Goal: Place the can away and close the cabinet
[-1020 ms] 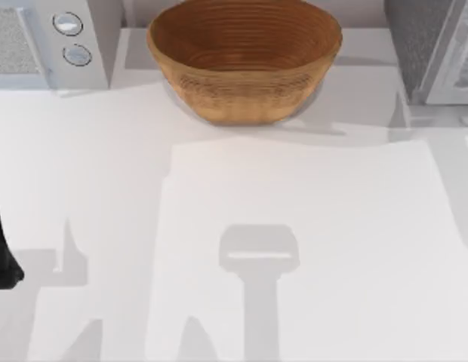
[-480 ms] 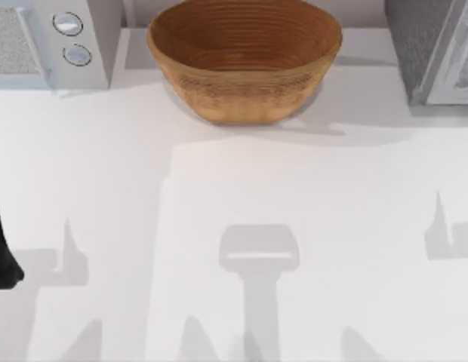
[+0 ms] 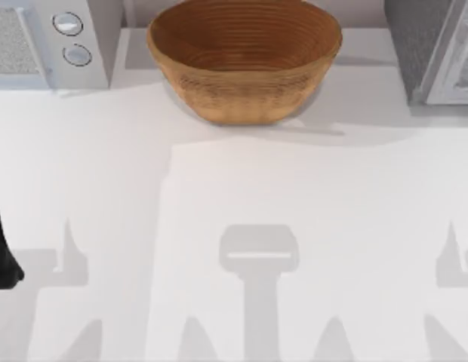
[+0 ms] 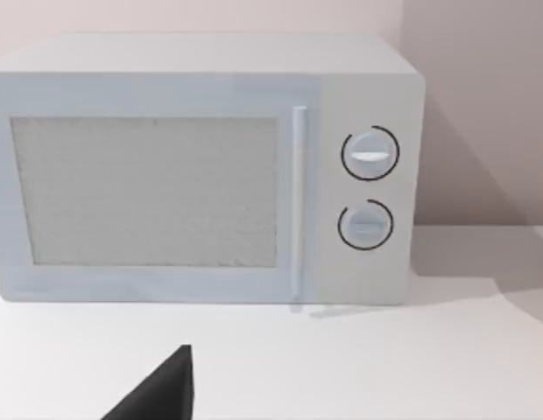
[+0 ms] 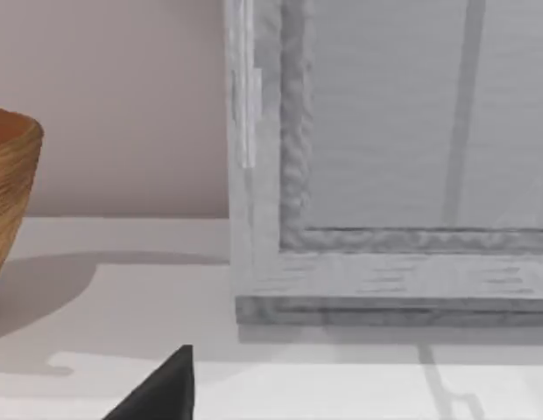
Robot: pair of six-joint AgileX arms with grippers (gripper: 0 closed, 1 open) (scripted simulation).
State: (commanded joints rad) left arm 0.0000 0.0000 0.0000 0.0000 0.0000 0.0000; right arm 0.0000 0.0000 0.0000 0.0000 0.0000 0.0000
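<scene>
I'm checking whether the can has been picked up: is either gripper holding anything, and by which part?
Neither gripper is holding anything. The can is nowhere to be seen; the left arm sits at the table's left edge, its fingers empty.

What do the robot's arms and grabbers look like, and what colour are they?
Very little of them is in the pictures. A plain black, rounded part of the left arm sits at the table's left edge. Each wrist view catches one matte black pointed wedge, the left gripper and the right gripper, with no markings or cables.

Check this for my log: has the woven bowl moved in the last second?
No. In the top view the bowl sits in the same spot between the microwave and the cabinet.
</scene>
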